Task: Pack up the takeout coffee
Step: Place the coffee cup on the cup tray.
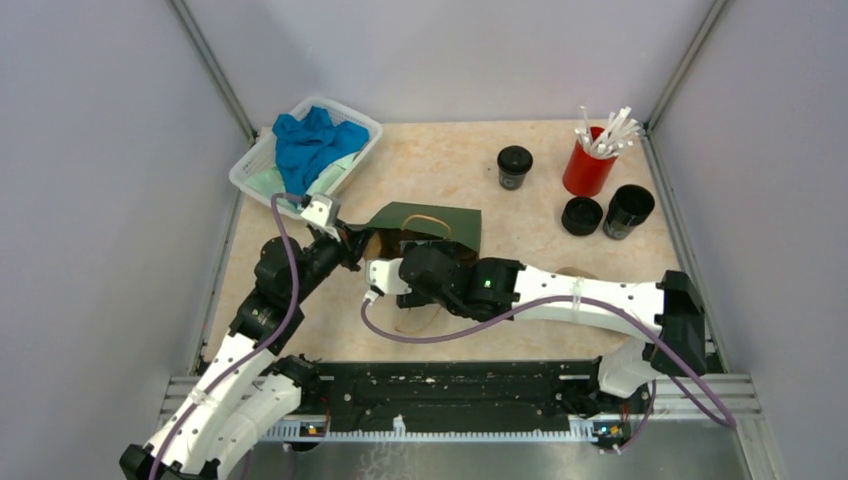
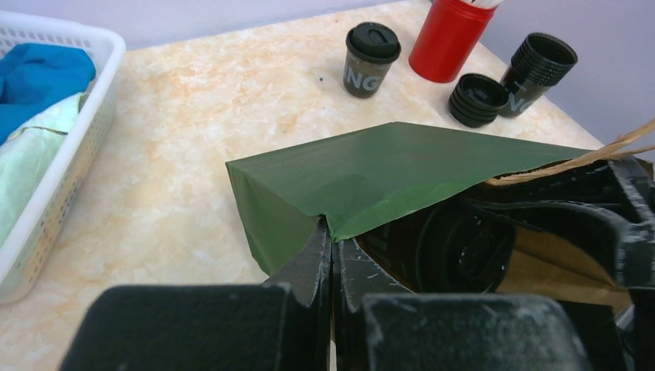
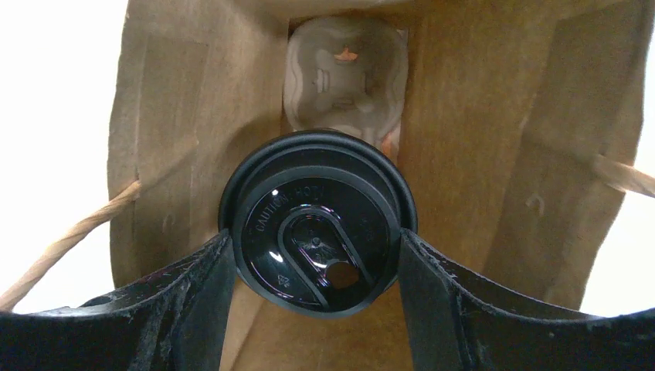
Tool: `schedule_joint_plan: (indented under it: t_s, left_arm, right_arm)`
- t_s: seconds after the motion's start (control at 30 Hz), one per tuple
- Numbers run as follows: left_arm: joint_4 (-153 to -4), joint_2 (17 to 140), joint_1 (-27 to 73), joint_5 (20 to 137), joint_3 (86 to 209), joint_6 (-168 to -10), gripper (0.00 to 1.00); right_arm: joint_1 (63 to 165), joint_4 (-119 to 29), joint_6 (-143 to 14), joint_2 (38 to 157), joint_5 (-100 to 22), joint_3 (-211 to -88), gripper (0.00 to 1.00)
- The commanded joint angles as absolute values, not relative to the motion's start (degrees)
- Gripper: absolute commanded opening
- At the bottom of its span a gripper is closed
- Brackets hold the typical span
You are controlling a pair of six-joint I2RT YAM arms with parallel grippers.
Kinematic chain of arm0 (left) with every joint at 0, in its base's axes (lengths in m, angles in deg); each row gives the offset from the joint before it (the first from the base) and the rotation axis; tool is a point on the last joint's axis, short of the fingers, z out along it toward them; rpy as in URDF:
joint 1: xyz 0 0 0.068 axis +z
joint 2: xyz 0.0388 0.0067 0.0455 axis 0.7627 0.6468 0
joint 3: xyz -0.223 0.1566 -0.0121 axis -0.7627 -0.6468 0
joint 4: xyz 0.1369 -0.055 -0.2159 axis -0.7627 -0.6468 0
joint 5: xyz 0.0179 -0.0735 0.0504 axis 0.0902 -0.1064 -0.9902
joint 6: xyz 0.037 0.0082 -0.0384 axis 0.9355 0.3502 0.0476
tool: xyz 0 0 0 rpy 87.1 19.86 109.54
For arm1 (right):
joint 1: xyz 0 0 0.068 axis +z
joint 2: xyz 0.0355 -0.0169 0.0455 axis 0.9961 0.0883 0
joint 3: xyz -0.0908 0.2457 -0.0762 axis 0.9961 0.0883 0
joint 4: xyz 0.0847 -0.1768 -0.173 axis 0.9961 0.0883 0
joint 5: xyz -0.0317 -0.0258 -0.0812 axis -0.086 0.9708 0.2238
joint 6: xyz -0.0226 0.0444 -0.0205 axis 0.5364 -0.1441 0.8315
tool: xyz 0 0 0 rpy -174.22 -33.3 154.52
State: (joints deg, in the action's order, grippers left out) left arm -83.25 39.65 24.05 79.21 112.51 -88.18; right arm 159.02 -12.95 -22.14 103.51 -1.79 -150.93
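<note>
A green paper bag (image 1: 432,220) lies on its side with its mouth toward the arms. My left gripper (image 2: 332,232) is shut on the bag's (image 2: 371,170) rim and holds the mouth up. My right gripper (image 3: 317,255) reaches inside the brown interior (image 3: 479,139), shut on a takeout coffee cup (image 3: 317,220), one finger (image 3: 205,286) on each side of its black lid. A tan pulp carrier (image 3: 345,73) sits deeper in the bag, past the cup. The same cup (image 2: 463,247) shows through the mouth in the left wrist view. Another lidded cup (image 1: 514,166) stands at the back of the table.
A red cup of white sticks (image 1: 588,165) stands at the back right. Next to it are a stack of black lids (image 1: 582,215) and a stack of lidless black cups (image 1: 627,210). A white basket (image 1: 250,170) with blue cloth sits at the back left.
</note>
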Motion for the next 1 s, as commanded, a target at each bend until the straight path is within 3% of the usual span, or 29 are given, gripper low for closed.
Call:
schedule_joint_plan:
  t_s: [0.0,0.57,0.97]
  left_arm:
    - [-83.0,37.7,23.9,82.0,114.1,-87.3,0.00]
    - [-85.5,35.4,23.9,88.1,113.2,-81.9,0.00]
    - [-93.4,34.0,23.9,79.1,115.3,-81.7,0.00]
  right_arm:
    - [157.6,-17.0,-21.2,103.7,-2.7,-150.3,0.17]
    - [151.3,-20.0,-13.1,100.6,-11.7,-142.1,0.16]
    - [148.9,-23.8,-12.3,104.2,-12.8,-141.3,0.14]
